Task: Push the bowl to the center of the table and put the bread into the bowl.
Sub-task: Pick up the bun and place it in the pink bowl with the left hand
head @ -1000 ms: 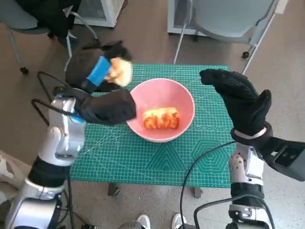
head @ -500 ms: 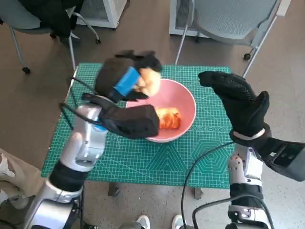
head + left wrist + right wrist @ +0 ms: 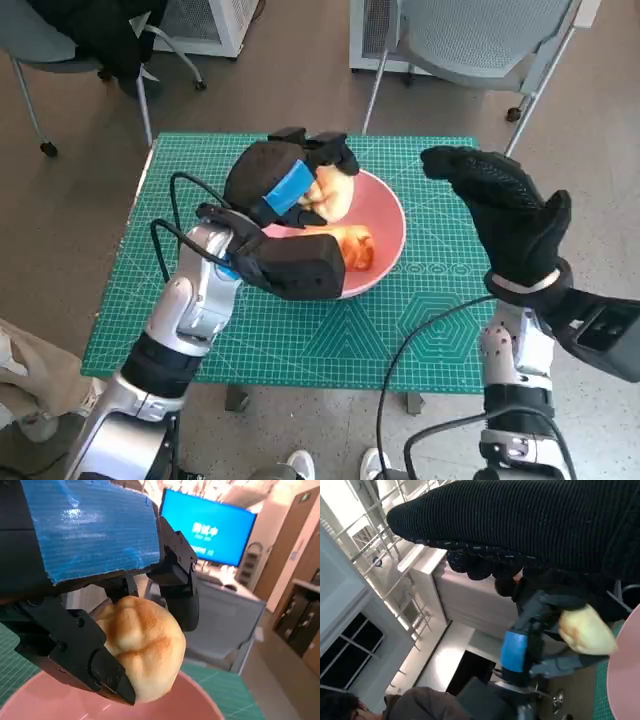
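You are working in an office or lab: wheeled chairs [image 3: 470, 40], a green cutting mat [image 3: 300, 340] on the bench, a blue wall screen [image 3: 212, 530].

1. The left hand [image 3: 95, 580], its back covered in blue tape, grips a round, golden-brown bread roll [image 3: 142, 645] between its black fingers [image 3: 180, 587].
2. The roll hangs just above the pink bowl [image 3: 200, 700], whose rim curves beneath it.
3. The bowl sits on a green mat [image 3: 235, 692].
4. Far behind, a blue screen [image 3: 212, 527] glows in the room.
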Robot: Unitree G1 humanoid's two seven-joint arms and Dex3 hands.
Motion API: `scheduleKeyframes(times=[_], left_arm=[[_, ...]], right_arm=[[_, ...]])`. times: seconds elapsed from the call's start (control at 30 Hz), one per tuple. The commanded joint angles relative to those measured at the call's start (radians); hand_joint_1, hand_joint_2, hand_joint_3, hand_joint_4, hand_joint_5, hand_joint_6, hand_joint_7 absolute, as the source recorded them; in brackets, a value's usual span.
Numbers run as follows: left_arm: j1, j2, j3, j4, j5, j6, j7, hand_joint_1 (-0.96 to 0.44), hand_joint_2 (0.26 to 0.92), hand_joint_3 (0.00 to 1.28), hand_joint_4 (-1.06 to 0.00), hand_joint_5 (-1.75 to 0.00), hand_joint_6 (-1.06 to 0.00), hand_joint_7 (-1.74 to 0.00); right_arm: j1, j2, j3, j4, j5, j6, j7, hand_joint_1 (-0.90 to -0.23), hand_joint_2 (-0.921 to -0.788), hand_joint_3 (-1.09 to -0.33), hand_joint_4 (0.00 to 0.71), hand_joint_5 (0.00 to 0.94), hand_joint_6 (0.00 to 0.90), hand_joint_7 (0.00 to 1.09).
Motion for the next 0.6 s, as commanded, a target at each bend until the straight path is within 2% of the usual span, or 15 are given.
scheduleKeyframes(times=[0.03,0.07,0.1,0.2,0.3,0.37,0.6], left_arm=[[-0.004,-0.012,0.005,-0.01,-0.036,0.022,-0.061,0.0,0.921,0.16,-0.65,-1.24,-0.46,-1.3],[-0.001,-0.01,0.003,-0.016,-0.039,0.03,-0.077,-0.02,0.874,0.17,-0.47,-0.99,-0.34,-1.06],[0.003,-0.004,-0.003,-0.028,-0.036,0.042,-0.1,-0.03,0.849,0.17,-0.41,-0.74,-0.3,-0.84],[0.011,0.007,-0.011,-0.049,-0.027,0.058,-0.139,-0.11,0.828,0.12,-0.24,-0.27,-0.21,-0.47],[0.015,0.028,-0.02,-0.061,-0.022,0.042,-0.176,-0.27,0.816,0.08,-0.08,-0.09,-0.14,-0.31],[0.015,0.034,-0.021,-0.059,-0.023,0.026,-0.178,-0.35,0.815,0.07,-0.04,-0.04,-0.12,-0.26],[0.023,0.037,-0.006,-0.043,-0.049,-0.026,-0.157,-0.52,0.83,0.05,0.0,0.0,-0.1,-0.21]], right_arm=[[0.025,0.0,-0.002,0.002,-0.007,0.01,-0.01,-0.707,-0.921,-0.8,0.073,0.001,-0.001,0.28],[0.024,0.0,-0.002,0.003,-0.008,0.009,-0.011,-0.707,-0.921,-0.799,0.074,0.001,-0.001,0.28],[0.025,0.0,-0.003,0.003,-0.009,0.009,-0.012,-0.707,-0.921,-0.798,0.074,0.001,-0.001,0.28],[0.024,0.001,-0.003,0.003,-0.01,0.009,-0.014,-0.707,-0.921,-0.797,0.074,0.001,-0.001,0.28],[0.024,0.002,-0.002,0.002,-0.01,0.011,-0.016,-0.707,-0.921,-0.797,0.074,0.001,-0.001,0.28],[0.024,0.002,-0.002,0.003,-0.011,0.011,-0.018,-0.706,-0.921,-0.797,0.075,0.001,-0.001,0.28],[0.023,0.005,0.002,0.0,-0.014,0.007,-0.024,-0.706,-0.921,-0.799,0.074,0.001,-0.001,0.28]])
